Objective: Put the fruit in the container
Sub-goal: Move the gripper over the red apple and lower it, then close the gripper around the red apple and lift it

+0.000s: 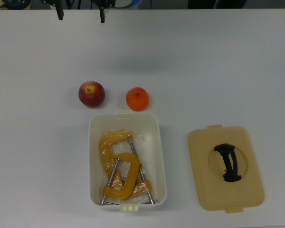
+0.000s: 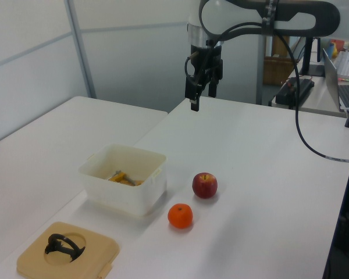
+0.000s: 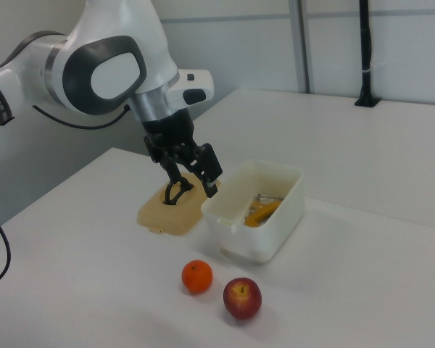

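Two fruits lie on the white table just outside one short end of the container. The dark red apple [image 1: 91, 93] [image 2: 205, 185] [image 3: 242, 298] sits beside the smaller orange [image 1: 137, 99] [image 2: 180, 215] [image 3: 197, 276]. The white tub-shaped container [image 1: 92, 156] [image 2: 127, 195] [image 3: 272, 232] stands without its lid. My gripper [image 1: 81, 15] [image 2: 202, 96] [image 3: 193, 181] hangs open and empty, well above the table. In the top view it is at the upper edge, far from the fruit.
Yellow-orange C-clamps [image 1: 118, 166] [image 2: 122, 178] [image 3: 259, 211] lie inside the container. A flat tan lid [image 1: 202, 190] [image 2: 96, 256] [image 3: 154, 215] with a black handle rests on the table, right of the container in the top view.
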Available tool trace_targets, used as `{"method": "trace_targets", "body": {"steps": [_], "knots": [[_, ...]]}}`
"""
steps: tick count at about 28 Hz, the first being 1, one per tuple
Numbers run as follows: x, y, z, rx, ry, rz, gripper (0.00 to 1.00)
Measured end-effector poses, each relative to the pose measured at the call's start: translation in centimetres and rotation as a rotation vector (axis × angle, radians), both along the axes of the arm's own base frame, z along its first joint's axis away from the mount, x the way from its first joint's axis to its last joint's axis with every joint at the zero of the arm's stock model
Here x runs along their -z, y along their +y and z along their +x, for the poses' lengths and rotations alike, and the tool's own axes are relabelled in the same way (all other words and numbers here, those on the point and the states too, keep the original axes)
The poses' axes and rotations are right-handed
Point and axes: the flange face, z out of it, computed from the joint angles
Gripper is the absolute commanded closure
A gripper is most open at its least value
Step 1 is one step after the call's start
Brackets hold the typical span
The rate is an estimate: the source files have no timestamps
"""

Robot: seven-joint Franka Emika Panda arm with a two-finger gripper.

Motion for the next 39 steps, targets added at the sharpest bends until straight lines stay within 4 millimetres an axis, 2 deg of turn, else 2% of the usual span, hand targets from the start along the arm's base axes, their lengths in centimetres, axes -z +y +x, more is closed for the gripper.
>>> {"method": "trace_targets", "body": {"steps": [4,9,14,20,27,33,39], "knots": [[0.3,-0.3,-0.1,0.006,0.014,0.001,0.00],[1.1,-1.8,-0.3,0.031,0.054,0.003,0.00],[3.3,-2.6,-0.3,0.035,0.104,0.001,0.00],[9.4,-3.1,0.2,0.019,0.222,-0.025,0.00],[17.4,-3.1,2.4,-0.097,0.266,-0.027,0.00],[22.6,-3.2,3.9,-0.133,0.291,-0.029,0.00],[26.5,-3.0,5.0,-0.147,0.304,-0.032,0.00]]}}
